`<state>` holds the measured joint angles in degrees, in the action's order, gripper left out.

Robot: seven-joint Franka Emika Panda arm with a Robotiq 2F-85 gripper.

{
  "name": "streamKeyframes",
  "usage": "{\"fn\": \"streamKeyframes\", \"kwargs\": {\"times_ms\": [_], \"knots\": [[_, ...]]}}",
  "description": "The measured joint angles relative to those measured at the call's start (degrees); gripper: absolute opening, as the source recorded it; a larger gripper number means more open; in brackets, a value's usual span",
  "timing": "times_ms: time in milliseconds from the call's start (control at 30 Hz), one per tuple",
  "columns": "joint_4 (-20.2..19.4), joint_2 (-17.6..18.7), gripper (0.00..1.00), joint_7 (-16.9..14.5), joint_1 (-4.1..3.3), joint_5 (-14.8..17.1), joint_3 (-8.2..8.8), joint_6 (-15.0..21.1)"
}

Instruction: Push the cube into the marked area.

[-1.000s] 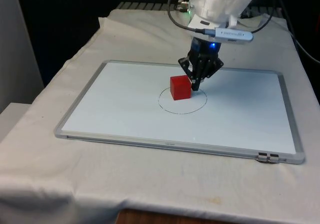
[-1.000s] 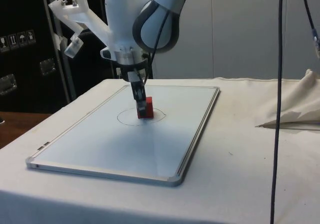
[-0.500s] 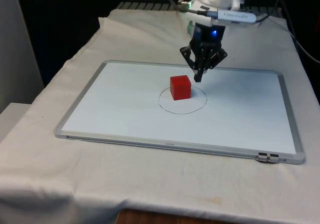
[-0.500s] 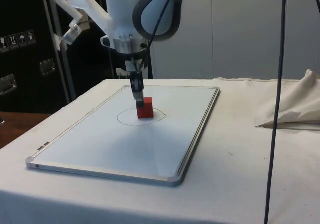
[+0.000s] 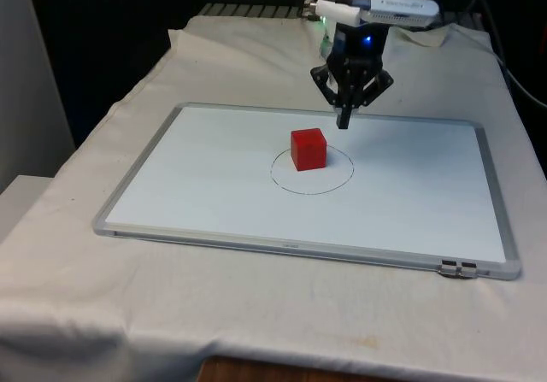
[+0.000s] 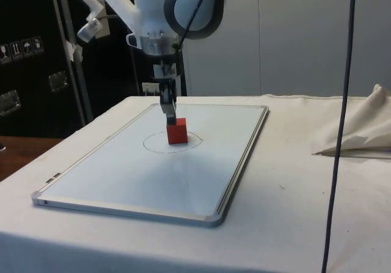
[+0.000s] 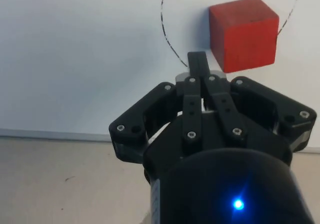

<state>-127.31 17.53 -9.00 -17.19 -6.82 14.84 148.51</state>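
Note:
A red cube [image 5: 308,148] [image 6: 177,131] [image 7: 243,32] rests on the whiteboard inside the drawn circle [image 5: 312,171] [image 6: 172,143], close to its far rim on the front view's left. My gripper [image 5: 344,124] [image 6: 170,116] [image 7: 198,61] hangs above the board at the circle's edge, beside the cube on the front view's right, not touching it. Its fingers are shut together with nothing between them.
The whiteboard [image 5: 214,185] [image 6: 122,169] with a grey frame lies flat on the white cloth. A crumpled fold of cloth [image 6: 360,132] lies to the right in the side view. Cables [image 6: 339,102] hang down in front there.
The gripper has risen off the board, nearly straight up beside the cube. The cube has stayed in place.

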Motion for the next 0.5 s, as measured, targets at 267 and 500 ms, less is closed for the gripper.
{"fn": "streamKeyframes", "kwargs": {"times_ms": [267, 500], "knots": [[-1.3, -1.8, 0.00, 0.3, 0.00, 2.5, 0.00, -0.3], [-1.9, -3.6, 0.00, 0.9, -0.06, 4.3, 0.00, -1.3]]}}
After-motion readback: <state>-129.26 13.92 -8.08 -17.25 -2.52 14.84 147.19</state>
